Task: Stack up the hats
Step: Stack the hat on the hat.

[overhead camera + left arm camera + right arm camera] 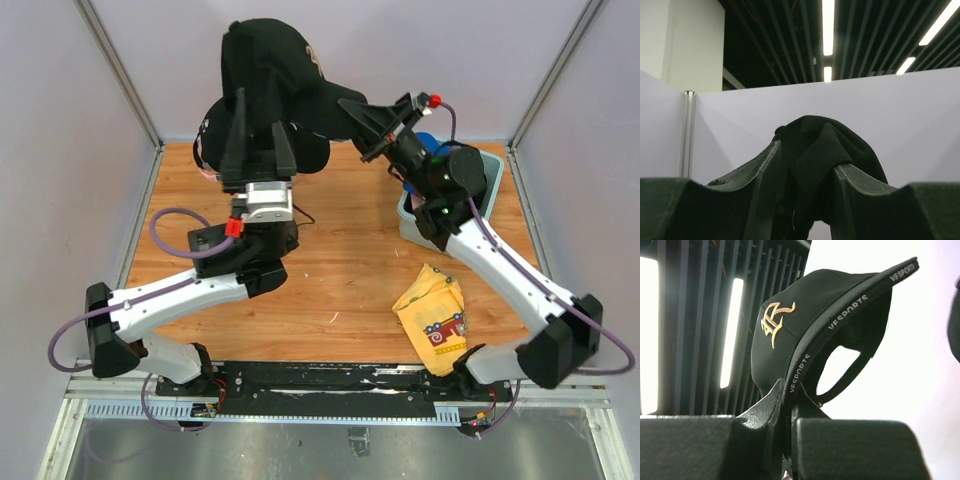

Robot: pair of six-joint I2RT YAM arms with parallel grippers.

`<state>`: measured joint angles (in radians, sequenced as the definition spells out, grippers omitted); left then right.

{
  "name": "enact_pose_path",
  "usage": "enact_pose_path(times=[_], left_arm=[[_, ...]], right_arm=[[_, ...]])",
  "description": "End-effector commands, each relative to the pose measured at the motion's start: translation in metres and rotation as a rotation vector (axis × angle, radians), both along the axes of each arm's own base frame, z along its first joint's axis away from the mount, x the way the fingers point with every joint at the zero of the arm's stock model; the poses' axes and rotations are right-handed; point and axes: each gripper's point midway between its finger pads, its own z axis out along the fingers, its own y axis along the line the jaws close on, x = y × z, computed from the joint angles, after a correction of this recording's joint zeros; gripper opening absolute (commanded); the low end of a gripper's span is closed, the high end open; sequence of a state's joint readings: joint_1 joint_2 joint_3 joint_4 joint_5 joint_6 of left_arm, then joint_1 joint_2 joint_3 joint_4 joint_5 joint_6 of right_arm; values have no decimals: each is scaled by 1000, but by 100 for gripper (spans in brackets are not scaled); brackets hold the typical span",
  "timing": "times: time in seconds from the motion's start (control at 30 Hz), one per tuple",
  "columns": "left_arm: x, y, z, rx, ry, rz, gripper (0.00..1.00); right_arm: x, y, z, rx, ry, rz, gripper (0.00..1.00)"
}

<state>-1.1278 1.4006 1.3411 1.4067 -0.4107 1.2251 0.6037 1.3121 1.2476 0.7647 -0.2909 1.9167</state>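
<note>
A black cap with a gold logo (275, 65) is held up in the air at the back of the table by my right gripper, as my left lets go. My left gripper (258, 135) points upward and is opening on the cap's rear fabric (815, 145). My right gripper (375, 125) is shut on the cap's brim edge, which is printed VFSPORTS (812, 352). The gold logo shows in the right wrist view (774, 320). Under the raised cap sits another black cap with a white logo (212, 125), with a pink edge (200, 152) below it. A bright blue cap (428, 143) lies in a bin behind my right wrist.
A grey bin (410, 215) stands at the back right of the wooden table (340, 270). A yellow cloth with red print (437, 315) lies at the front right. White walls enclose the table on three sides.
</note>
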Motion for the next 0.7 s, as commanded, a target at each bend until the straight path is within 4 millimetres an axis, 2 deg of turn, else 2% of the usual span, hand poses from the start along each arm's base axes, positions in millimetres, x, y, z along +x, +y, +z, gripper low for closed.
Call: enact_pose_path(times=[0.0, 0.07, 0.13, 0.3, 0.33, 0.47, 0.53, 0.67], left_arm=[[-29, 71, 16, -189, -28, 25, 50], [-30, 83, 13, -203, -3, 36, 56], [-30, 92, 10, -206, 22, 40, 61], [-27, 116, -2, -274, 109, 17, 62], [-25, 124, -6, -312, 137, 26, 62], [-20, 149, -26, -458, 217, 106, 63], [-16, 158, -35, -519, 274, 137, 65], [-8, 176, -53, -630, 360, 184, 67]], right_arm=[[3, 14, 32, 14, -207, 47, 1], [10, 24, 39, 29, -247, 78, 1], [27, 39, 37, 31, -258, 108, 0], [43, 58, 58, 92, -332, 191, 1], [42, 56, 67, 120, -351, 202, 1], [49, 53, 76, 174, -347, 227, 1], [62, 54, 70, 189, -322, 233, 1], [71, 52, 71, 195, -308, 268, 1]])
